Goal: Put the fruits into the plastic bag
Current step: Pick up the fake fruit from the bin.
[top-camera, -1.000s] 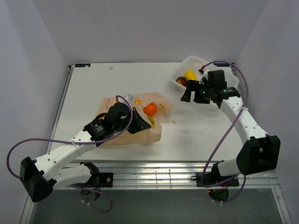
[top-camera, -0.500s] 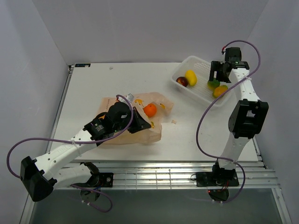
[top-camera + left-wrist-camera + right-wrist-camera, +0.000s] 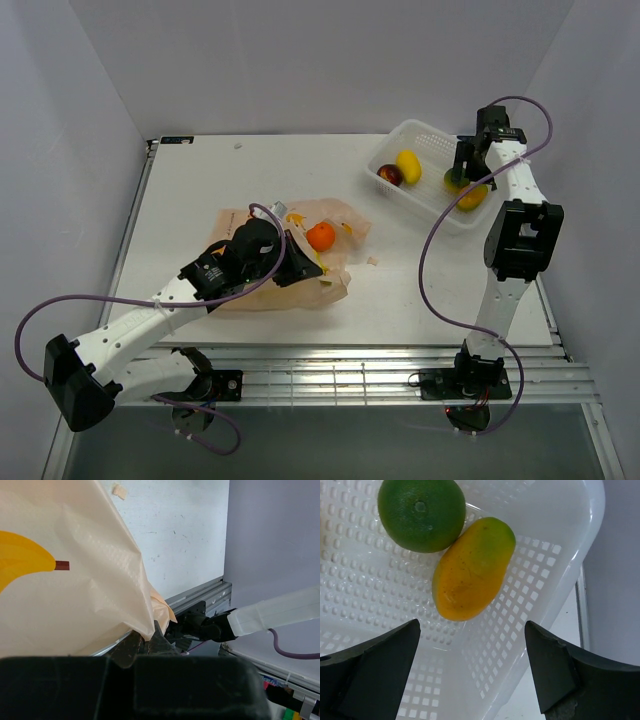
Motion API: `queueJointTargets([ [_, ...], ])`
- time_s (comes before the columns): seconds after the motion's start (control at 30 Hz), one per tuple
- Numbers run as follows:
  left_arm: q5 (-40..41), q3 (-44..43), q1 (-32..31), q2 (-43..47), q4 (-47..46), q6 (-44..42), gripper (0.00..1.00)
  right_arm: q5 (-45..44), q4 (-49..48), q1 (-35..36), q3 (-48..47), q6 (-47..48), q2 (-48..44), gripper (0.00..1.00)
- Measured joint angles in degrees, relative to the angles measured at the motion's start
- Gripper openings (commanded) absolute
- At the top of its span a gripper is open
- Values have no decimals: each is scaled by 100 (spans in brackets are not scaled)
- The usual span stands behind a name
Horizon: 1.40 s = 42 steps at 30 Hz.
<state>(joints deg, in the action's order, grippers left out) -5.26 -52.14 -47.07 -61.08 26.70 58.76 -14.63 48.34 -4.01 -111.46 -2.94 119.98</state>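
Observation:
The peach plastic bag printed with bananas lies crumpled left of the table's middle, with an orange resting at its mouth. My left gripper is shut on the bag's edge; in the left wrist view the film is pinched at the fingertips. My right gripper hangs open over the white basket. Below its spread jaws lie a green fruit and a yellow-orange fruit. A yellow fruit and a dark-red one sit at the basket's left end.
The basket's lattice wall runs close to the table's right edge and the side wall. A small pale scrap lies on the table right of the bag. White walls enclose the table on three sides.
My right arm has swung from above the table beside the basket to over the basket's right end, jaws still open. The left gripper has kept its hold on the bag.

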Motion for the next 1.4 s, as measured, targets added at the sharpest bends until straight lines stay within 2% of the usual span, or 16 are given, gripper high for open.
queueJointTargets([
  [0.2,17,0,0,2,9,7,0,-304,-20,-15,79,-603,83,90],
  [0.83,83,15,0,157,35,164,0,-33,-483,-162,221,-1495,588,90],
  [1.03,118,17,0,157,35,177,0,9,-654,-162,256,-1578,863,100],
  [1.07,125,17,0,157,35,177,0,9,-656,-162,269,-1589,876,92],
  [1.13,138,17,0,157,37,179,0,0,-697,-162,330,-1589,876,85],
  [1.17,140,17,0,157,39,179,0,-4,-719,-164,350,-1598,876,75],
  [1.23,144,17,0,157,55,179,0,-13,-807,-168,409,-1596,876,65],
  [1.27,146,17,0,157,68,179,0,-17,-835,-173,431,-1611,874,55],
  [1.4,144,17,0,155,79,179,0,-4,-999,-177,509,-1591,813,43],
])
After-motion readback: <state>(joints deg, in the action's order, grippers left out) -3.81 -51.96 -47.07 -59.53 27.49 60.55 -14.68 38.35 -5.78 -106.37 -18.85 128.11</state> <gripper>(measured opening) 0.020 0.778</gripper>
